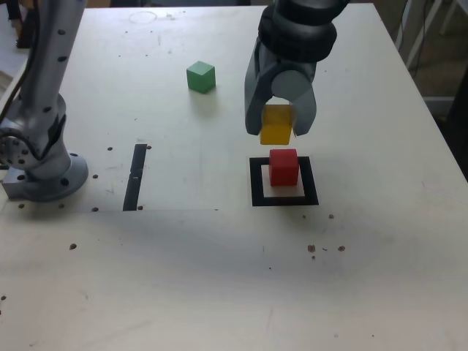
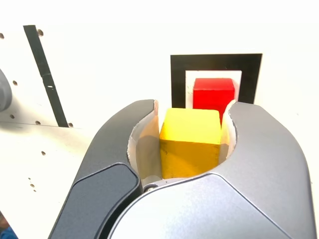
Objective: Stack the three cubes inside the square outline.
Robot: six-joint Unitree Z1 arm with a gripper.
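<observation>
My gripper [image 1: 278, 126] is shut on the yellow cube [image 1: 276, 124], which hangs in the air a little above and just behind the red cube [image 1: 284, 167]. That red cube sits inside the square outline [image 1: 256, 183] on the table. In the wrist view the yellow cube [image 2: 191, 141] is clamped between the two grey fingers [image 2: 124, 144], with the red cube [image 2: 213, 93] and the square outline [image 2: 178, 74] beyond it. The green cube [image 1: 200, 77] rests alone on the table, farther back and toward the exterior view's left.
A narrow black strip [image 1: 135, 175] lies on the table at the exterior view's left, also seen as the strip [image 2: 47, 79] in the wrist view. The arm's grey base [image 1: 40, 168] stands at the far left. Small holes dot the white tabletop.
</observation>
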